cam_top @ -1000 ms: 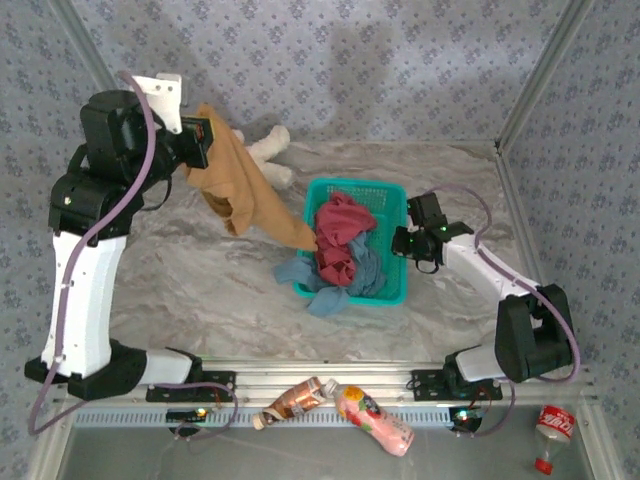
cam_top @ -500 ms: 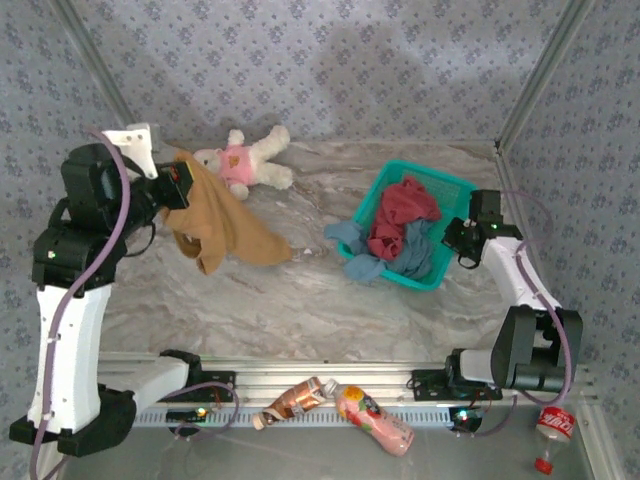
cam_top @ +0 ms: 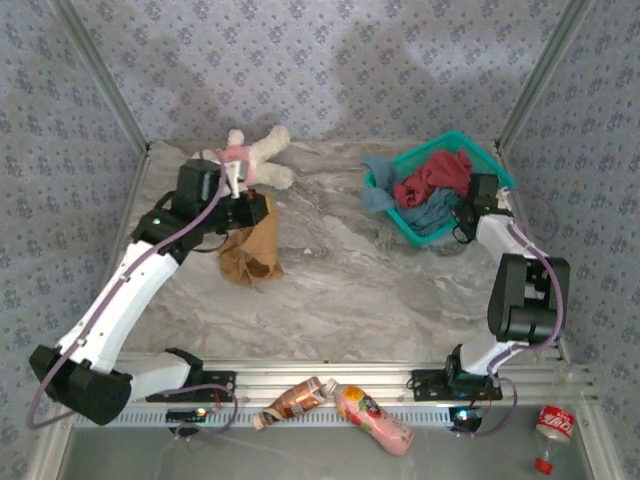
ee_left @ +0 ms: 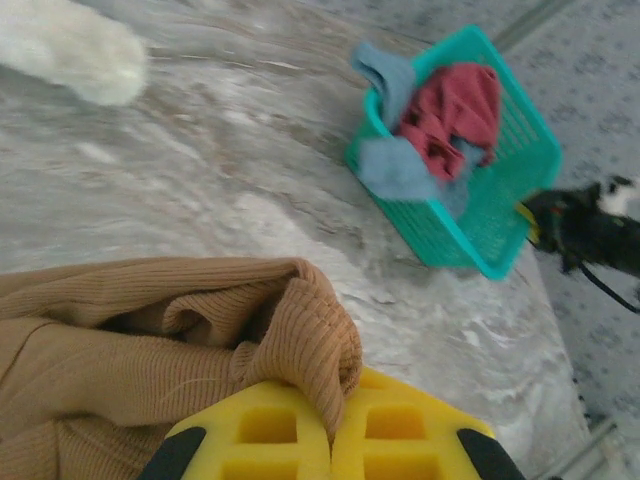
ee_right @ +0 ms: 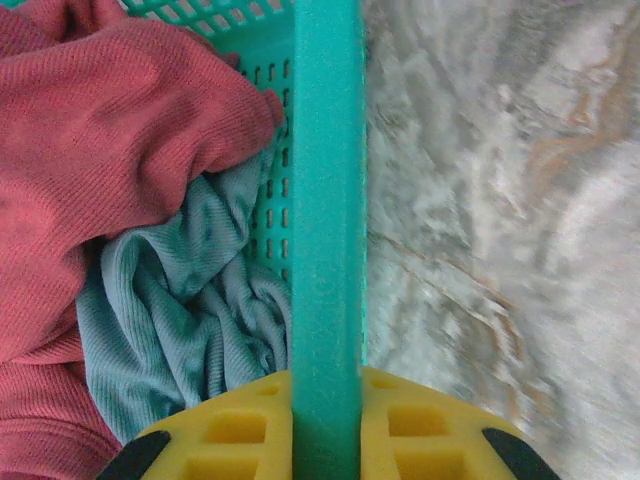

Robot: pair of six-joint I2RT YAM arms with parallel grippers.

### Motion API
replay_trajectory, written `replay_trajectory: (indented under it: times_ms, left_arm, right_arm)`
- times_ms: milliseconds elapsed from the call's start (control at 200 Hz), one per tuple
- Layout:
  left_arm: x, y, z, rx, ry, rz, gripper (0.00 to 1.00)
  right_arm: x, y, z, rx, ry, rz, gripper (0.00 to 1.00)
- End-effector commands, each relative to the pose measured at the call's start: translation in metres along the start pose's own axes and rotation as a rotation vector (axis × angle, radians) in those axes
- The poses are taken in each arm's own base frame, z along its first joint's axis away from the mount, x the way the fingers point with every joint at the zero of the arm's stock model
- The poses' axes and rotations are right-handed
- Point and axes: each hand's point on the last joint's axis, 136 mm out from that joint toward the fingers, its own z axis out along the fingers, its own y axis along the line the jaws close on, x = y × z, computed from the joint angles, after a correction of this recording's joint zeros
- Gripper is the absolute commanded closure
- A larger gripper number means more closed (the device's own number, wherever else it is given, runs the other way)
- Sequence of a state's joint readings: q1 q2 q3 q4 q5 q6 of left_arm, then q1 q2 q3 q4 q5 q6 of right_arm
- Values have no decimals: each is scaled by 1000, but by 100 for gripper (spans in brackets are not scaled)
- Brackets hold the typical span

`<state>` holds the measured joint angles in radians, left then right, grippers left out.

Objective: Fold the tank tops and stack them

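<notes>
The white-and-black left arm (cam_top: 130,290) stretches diagonally from its near-left base. Its left gripper (cam_top: 258,212) is clamped, its yellow pads (ee_left: 265,428) pinching a fold of the tan-brown ribbed cloth tank top (ee_left: 120,340). The right arm (cam_top: 525,295) is folded steeply, forearm reaching away. Its right gripper (ee_right: 325,425) is closed over the rim of the teal plastic lattice basket (ee_right: 325,200).

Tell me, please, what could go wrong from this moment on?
1. The left gripper pinches the tan top at a bunched fold, so the top may land crumpled instead of flat.
2. The plush doll lies close by, and spreading the top could catch it.
3. The right gripper grips the rim of the basket, and the blue top hangs over the edge. A tug might spill it.
</notes>
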<state>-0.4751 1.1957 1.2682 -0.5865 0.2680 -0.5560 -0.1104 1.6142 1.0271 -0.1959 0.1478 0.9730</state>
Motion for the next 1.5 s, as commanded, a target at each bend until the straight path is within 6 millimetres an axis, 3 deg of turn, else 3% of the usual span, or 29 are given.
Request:
replay_trajectory:
  times_ms: [0, 205, 260, 490, 595, 999, 1154, 1494]
  left_arm:
    - [-7, -40, 26, 138, -17, 24, 100]
    - [35, -70, 91, 201, 165, 80, 100]
    - [44, -76, 104, 214, 193, 90, 100]
    - [64, -106, 148, 274, 277, 117, 100]
    - [73, -114, 167, 292, 318, 122, 100]
    - [102, -140, 207, 338, 405, 132, 100]
    - [113, -146, 222, 346, 443, 135, 100]
    - [116, -152, 244, 350, 461, 136, 96]
  right_arm:
    - [-29, 31, 8, -45, -136, 134, 87]
    - [-19, 45, 32, -31, -130, 222, 85]
    - [-23, 63, 32, -61, -135, 238, 84]
    - [-3, 84, 49, -79, -109, 292, 80]
    - [2, 84, 58, -82, -113, 369, 82]
    - [-26, 92, 63, -85, -188, 512, 82]
    - [-32, 79, 63, -66, -221, 577, 83]
    - [-38, 74, 69, -86, -225, 610, 77]
